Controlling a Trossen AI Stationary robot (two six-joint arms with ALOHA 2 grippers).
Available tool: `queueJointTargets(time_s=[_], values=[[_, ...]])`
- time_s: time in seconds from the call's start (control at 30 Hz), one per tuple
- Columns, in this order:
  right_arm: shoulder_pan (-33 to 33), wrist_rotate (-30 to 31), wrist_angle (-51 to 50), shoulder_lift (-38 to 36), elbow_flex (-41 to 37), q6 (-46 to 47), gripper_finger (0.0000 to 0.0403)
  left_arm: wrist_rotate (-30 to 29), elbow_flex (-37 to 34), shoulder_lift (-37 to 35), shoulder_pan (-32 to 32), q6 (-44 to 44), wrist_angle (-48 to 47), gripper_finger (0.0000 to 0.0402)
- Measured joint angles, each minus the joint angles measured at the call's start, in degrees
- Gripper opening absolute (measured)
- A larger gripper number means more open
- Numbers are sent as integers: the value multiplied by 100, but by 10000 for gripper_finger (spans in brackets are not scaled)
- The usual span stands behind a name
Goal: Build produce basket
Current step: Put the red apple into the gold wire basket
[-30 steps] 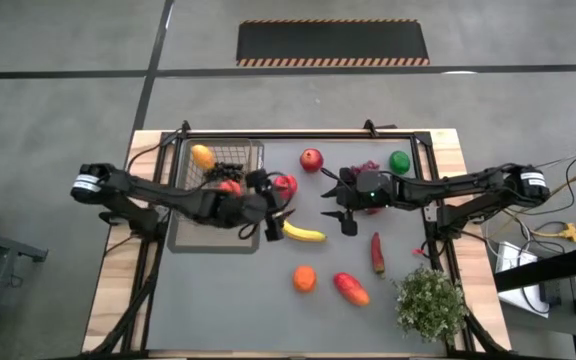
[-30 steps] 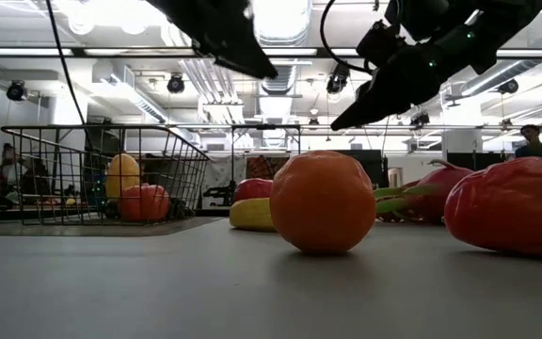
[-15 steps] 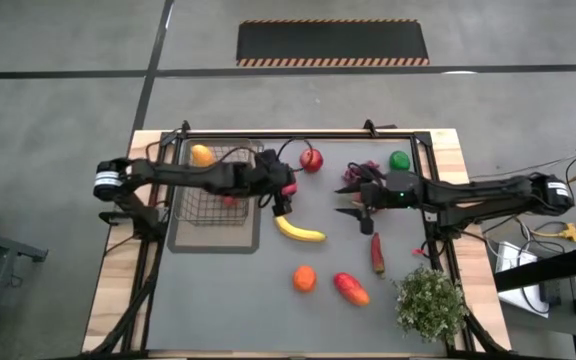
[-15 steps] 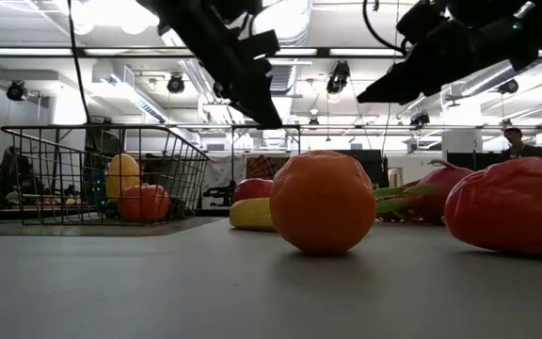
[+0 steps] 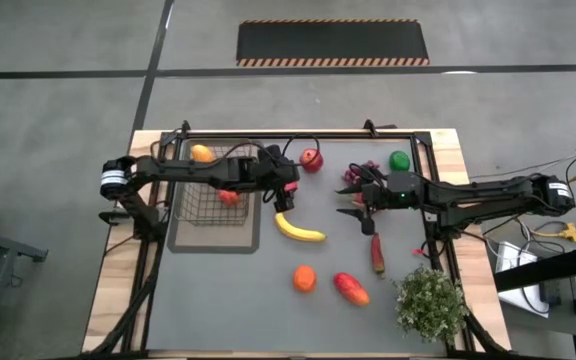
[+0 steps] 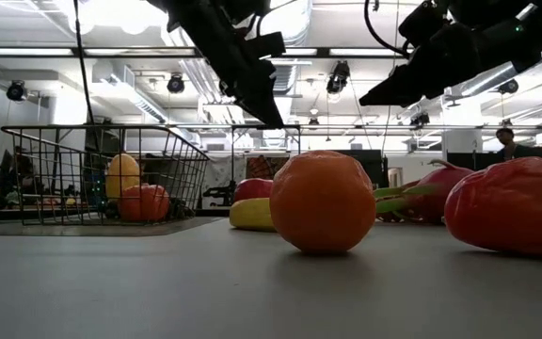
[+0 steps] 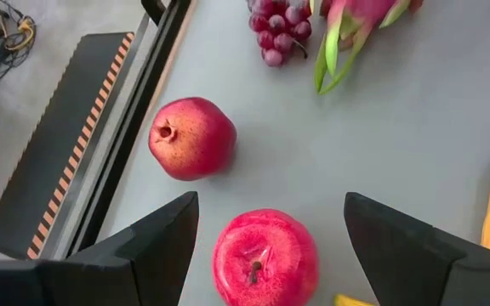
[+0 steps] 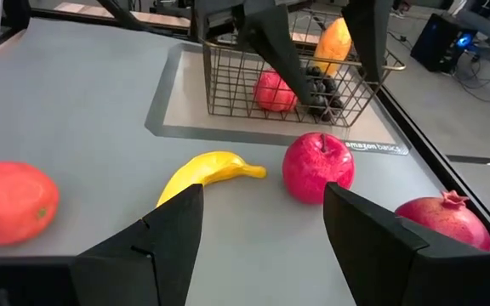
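The dark wire basket (image 5: 213, 185) stands on a flat grey tray at the table's left; it holds a yellow mango (image 5: 201, 153), a red apple (image 5: 230, 196) and dark grapes (image 8: 317, 98). My left gripper (image 5: 284, 200) hovers open just right of the basket, its fingers either side of a red apple (image 7: 264, 259) well below it on the table. My right gripper (image 5: 347, 199) hangs open above the table's middle, beside the pink dragon fruit (image 7: 356, 25) and purple grapes (image 7: 275, 21). The banana (image 5: 300, 230) lies between the two grippers.
On the grey mat lie a pomegranate (image 5: 311, 159), a green lime (image 5: 399, 160), a red chilli (image 5: 376, 252), an orange (image 5: 304, 278) and a red mango (image 5: 351, 288). A bushy potted plant (image 5: 430, 303) stands at the near right corner.
My left gripper has swung from near the banana's left end toward the far edge and now hangs over the red apple. My right gripper has shifted a little toward the table's right edge. No fruit has moved.
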Motion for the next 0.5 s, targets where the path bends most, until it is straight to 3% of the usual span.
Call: queueJointTargets(time_s=[0.2, 0.5], values=[[0, 2, -2, 0, 0, 2, 228, 27, 0, -4, 39, -258, -9, 292], [0, 0, -9, 6, 0, 28, 228, 190, -6, -22, 142, -176, -199, 389]])
